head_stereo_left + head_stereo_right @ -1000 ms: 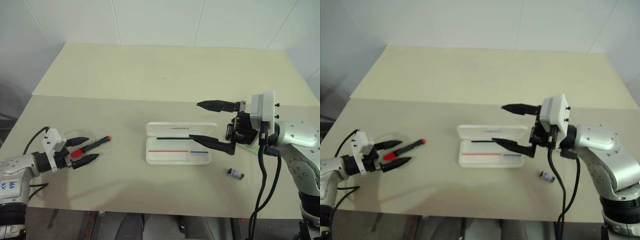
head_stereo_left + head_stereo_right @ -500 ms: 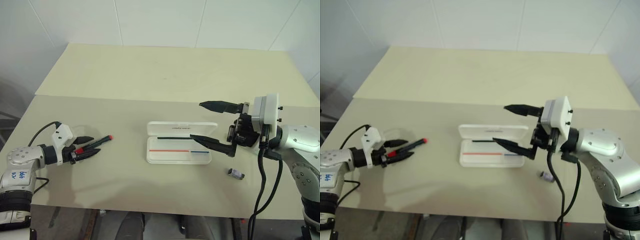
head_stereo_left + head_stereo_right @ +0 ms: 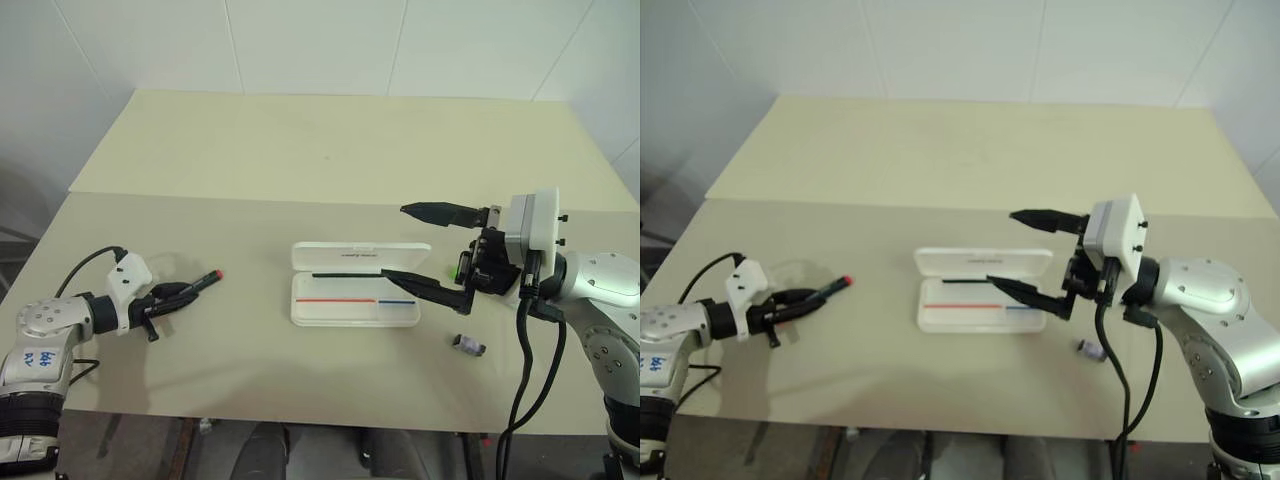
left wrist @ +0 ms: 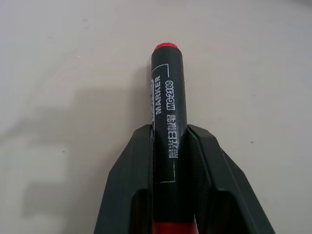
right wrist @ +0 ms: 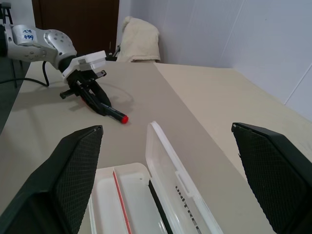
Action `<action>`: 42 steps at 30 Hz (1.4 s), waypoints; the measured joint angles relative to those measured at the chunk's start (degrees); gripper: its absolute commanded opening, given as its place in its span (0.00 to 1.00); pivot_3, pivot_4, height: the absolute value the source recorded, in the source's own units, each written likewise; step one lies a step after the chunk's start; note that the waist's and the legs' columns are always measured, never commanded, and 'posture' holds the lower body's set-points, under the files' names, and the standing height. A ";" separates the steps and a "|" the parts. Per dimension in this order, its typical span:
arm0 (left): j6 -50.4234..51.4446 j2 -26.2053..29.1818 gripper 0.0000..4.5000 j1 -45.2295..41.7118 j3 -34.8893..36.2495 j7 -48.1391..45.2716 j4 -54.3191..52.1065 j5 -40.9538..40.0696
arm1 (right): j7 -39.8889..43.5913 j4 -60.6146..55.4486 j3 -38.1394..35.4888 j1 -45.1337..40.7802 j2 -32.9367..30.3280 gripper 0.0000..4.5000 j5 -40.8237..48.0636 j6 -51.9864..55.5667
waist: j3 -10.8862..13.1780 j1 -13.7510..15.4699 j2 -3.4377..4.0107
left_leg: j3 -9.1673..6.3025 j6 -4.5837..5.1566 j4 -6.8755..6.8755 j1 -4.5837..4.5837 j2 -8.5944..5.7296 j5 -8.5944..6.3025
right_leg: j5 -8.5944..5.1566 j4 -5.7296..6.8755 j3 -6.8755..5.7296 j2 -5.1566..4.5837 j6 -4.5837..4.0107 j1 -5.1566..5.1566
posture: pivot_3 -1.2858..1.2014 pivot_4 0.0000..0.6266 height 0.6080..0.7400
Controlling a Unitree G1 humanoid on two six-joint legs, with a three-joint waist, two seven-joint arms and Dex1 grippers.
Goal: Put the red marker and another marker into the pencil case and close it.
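Red marker [image 4: 167, 105] between left end effector [image 4: 170, 165] fingers

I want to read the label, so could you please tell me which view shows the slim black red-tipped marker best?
The left wrist view: the slim black-barrelled red marker lies between the left gripper's black fingers, its white lettering readable. Both eye views show it small on the table. The right wrist view shows mainly its red tip.

silver-grey rounded arms, white boxy wrist blocks, black tapered fingers [image 3: 176, 297] with cross-hatched inner pads. looping black cables along both forearms. blue handwritten marks on the left forearm [image 3: 38, 342].
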 measured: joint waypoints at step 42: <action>7.56 -14.06 0.14 -19.06 -24.88 -1.78 -14.24 5.80 | -5.82 -5.96 -2.70 6.83 -0.86 1.00 -0.38 1.17 | 0.01 0.09 -0.13 | -0.01 -0.07 0.00 -0.09 0.00 -0.04 | 0.15 0.09 0.01 0.11 0.34 -0.11 | 0.52 0.24 1.00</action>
